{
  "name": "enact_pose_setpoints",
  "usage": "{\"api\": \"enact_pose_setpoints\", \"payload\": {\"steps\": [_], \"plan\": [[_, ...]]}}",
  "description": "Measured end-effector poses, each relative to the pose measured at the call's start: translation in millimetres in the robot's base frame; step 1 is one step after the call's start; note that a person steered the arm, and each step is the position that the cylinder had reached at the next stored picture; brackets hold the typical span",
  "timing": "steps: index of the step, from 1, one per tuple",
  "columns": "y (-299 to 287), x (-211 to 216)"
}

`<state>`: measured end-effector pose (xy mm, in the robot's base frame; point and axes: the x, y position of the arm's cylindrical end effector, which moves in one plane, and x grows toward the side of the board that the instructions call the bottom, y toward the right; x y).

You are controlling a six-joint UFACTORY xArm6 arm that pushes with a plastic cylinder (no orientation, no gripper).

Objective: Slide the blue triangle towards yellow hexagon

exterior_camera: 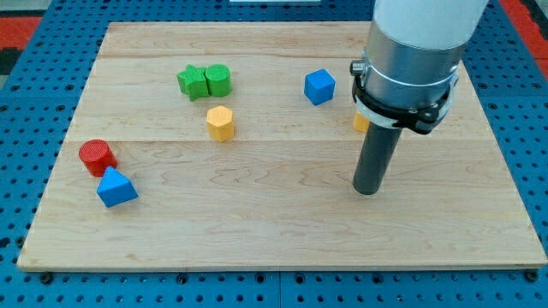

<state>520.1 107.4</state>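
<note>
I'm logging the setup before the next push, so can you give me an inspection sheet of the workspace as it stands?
Surface: wooden board, lying flat on a blue pegboard.
Job's things: blue triangle near the view's left edge, beside the red cylinder; yellow hexagon up and to the view's right of it, standing apart.
Clutter: two green blocks touching each other; blue cube; an orange-yellow block mostly hidden behind the arm.
Gripper: none fitted; my tip is on the view's right half, far from the blue triangle, touching no block.
Cables: nothing seen.
Surroundings: red panels at the view's top corners.
</note>
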Motion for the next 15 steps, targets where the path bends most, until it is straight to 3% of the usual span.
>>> {"api": "enact_pose_setpoints", "payload": {"steps": [1, 3, 4, 5, 6, 8, 11, 12, 13, 14, 15], "plan": [[32.4, 7.6], [2.7, 9.2], [31.9, 13.4], [20.7, 34.9], [-14.9, 78.1], [-197.9, 91.9], [-358.9, 31.1], [-248.8, 0.2], [-189.1, 0.2], [-259.6, 1.9], [-292.3, -16.9]]}}
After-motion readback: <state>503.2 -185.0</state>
